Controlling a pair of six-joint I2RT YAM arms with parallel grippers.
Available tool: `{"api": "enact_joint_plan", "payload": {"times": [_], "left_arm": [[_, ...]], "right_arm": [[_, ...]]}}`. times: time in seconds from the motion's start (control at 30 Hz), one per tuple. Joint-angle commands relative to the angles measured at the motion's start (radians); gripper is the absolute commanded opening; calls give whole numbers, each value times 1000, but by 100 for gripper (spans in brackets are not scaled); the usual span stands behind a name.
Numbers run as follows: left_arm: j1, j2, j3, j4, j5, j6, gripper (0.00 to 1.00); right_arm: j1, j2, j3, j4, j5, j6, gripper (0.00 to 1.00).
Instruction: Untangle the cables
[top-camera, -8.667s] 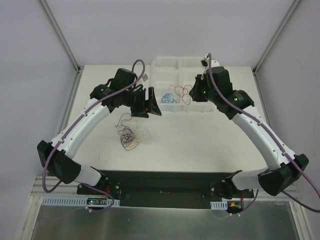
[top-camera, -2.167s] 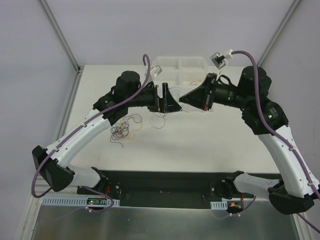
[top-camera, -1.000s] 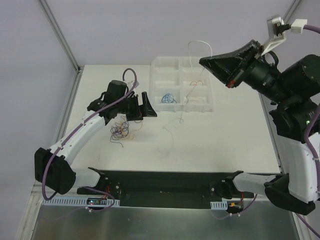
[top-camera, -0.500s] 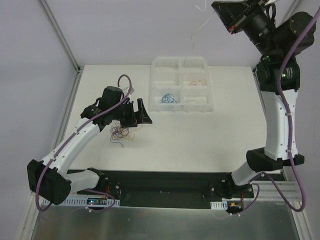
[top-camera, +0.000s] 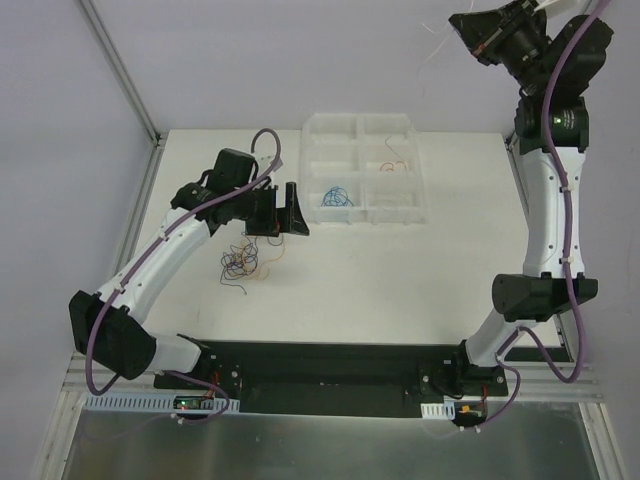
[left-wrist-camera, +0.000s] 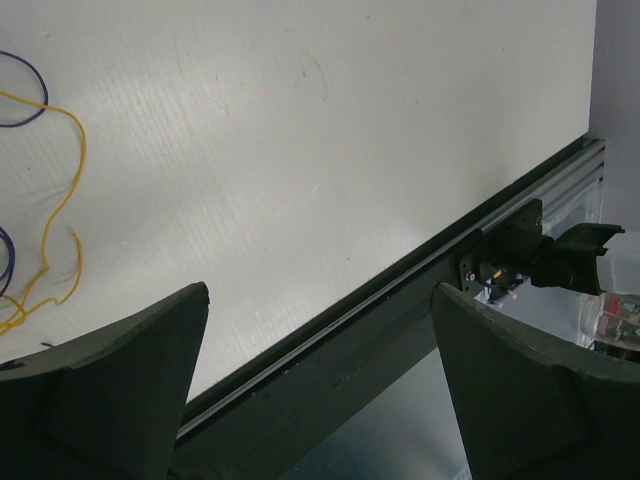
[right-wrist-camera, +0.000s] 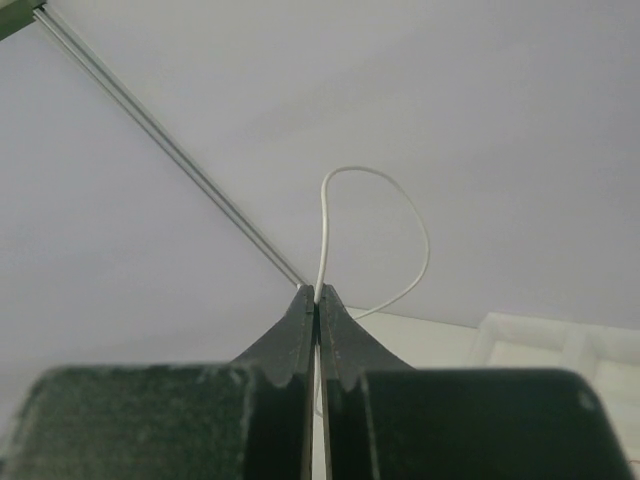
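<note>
While my right arm (top-camera: 545, 200) stands raised high above the tray's far right corner, the table (top-camera: 400, 275) below holds the rest of the job. The tray (top-camera: 366, 221), clear and split into compartments, has a blue cable (top-camera: 335, 197) in its near-left compartment and a reddish-orange cable (top-camera: 397, 165) in the middle one on its right side.

My left gripper (left-wrist-camera: 315, 295) hovers just beside the tray's near-left corner, jaws wide apart with nothing between them. The tangle (top-camera: 243, 262) lies on the table left of the tray and nearer my bases, close under that gripper. A yellow strand (left-wrist-camera: 70, 170) trails out of it.

My right gripper (right-wrist-camera: 317, 292) is pinched tight on a thin white cable (right-wrist-camera: 420, 235), which loops up past the fingertips.

I judge the step in hand to be carrying one separated strand off for sorting. The next move calls for lowering the right arm over a vacant tray compartment. The jaws should part only once the loose end is inside, since so light a wire may cling or spring out.
</note>
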Motion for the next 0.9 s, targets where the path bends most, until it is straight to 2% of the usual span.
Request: {"api": "enact_joint_plan", "payload": {"times": [0.0, 0.23, 0.87], "left_arm": [[4, 33, 99, -64, 0, 111, 92], [4, 96, 177, -82, 9, 145, 92], [4, 10, 121, -124, -39, 201, 93]], "right_arm": [[-8, -4, 171, 24, -38, -20, 0], [-21, 16, 243, 171, 12, 25, 1], [-34, 95, 268, 184, 40, -2, 1]]}}
